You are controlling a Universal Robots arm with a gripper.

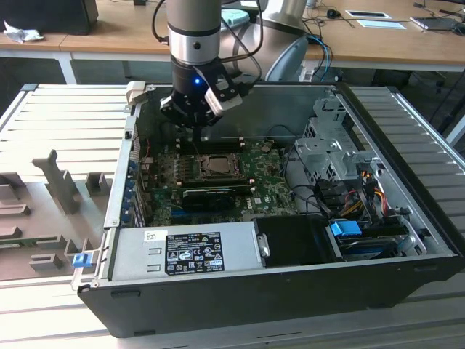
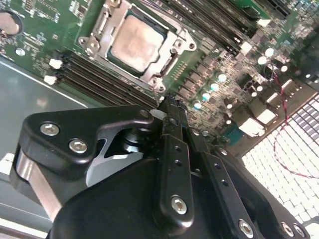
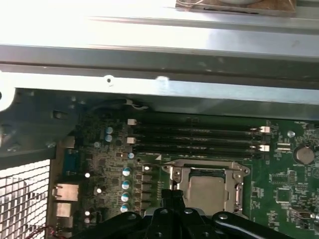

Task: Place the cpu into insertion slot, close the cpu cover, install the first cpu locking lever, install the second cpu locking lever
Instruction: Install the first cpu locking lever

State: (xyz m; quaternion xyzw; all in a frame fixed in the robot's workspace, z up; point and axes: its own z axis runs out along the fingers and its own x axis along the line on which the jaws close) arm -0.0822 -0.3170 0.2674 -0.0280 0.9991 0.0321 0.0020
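In the exterior view the gripper [image 1: 201, 137], its fingers [image 2: 172, 144] pressing together on nothing, is hovering over the green motherboard [image 1: 269, 190], while the cpu [image 1: 216, 166] is sitting at its 5 o'clock in the insertion slot [image 2: 168, 59], the cpu cover [image 2: 102, 25] lying flat around it.

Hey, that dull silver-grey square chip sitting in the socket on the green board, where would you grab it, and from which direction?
Pinch the dull silver-grey square chip by two opposite edges of its raised top, coming straight down from above. It lies flat, and the thin silvery metal frame lies flat around it and seems to overlap its border, so a side approach is probably blocked.
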